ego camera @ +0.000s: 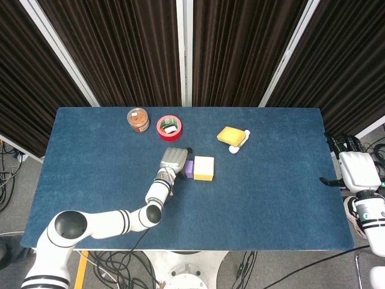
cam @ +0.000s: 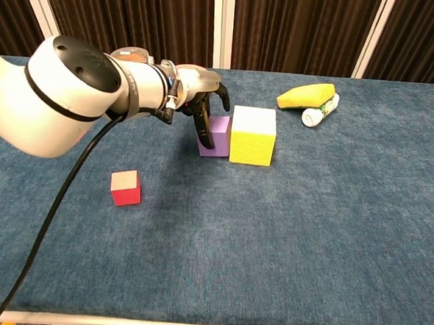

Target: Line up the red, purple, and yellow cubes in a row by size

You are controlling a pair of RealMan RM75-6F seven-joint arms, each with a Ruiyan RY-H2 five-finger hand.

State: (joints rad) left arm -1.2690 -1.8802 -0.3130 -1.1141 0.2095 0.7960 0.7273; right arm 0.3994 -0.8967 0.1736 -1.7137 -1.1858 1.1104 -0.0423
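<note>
The purple cube stands on the blue table, touching the left side of the larger yellow cube. My left hand is over the purple cube's left side. One finger presses down along its left face, and the others are lifted and spread above it. The small red cube sits alone, nearer the front left; in the head view my left forearm hides it. My right hand hangs past the table's right edge, fingers apart, holding nothing.
At the back stand an orange-lidded jar and a red tape roll. A yellow sponge lies against a white bottle at the back right.
</note>
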